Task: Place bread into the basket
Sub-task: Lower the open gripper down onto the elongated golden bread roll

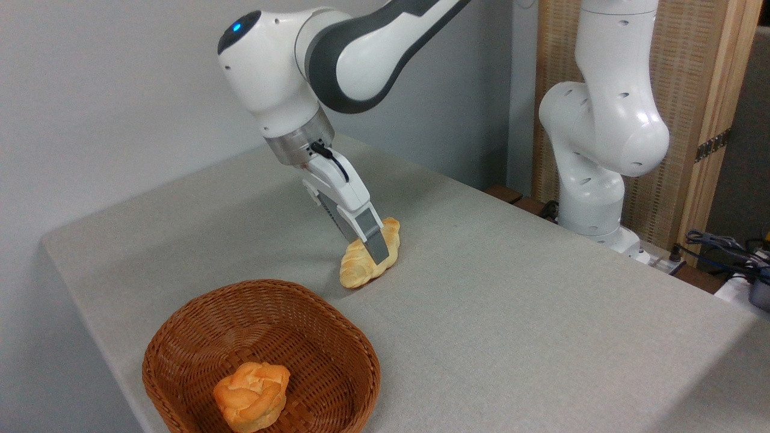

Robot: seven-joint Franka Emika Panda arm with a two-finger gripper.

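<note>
Your gripper (372, 246) is sitting down at the middle of the bread (368, 255), tilted in from the upper left. One grey finger (374, 237) is lying across the near face of the loaf; the other is hidden behind it, so you cannot tell from this view whether the jaws are pressing on the crust or merely straddling it. Note that as unconfirmed; they are not yet bearing its weight.

The bread is lying on the table (511, 313), with no clear gap showing beneath it. Its long axis is running from about 1 o'clock down to 7 o'clock, and the finger is crossing it near mid-length. That is the sound place to take it: across the wide middle, where the braided ridges are giving the pads something to key into and the two ends are balancing.

Judged by its look, the loaf is light and the surface matt, not slick. Whether it is soft or rigid cannot be settled here, so be closing gently; a hard squeeze may be denting it or letting it pivot.

The basket (180, 337) is standing at about 7 o'clock from the loaf, near but apart. A rounder orange bun (252, 395) is occupying its front part, leaving the rear of the bowl free.
</note>
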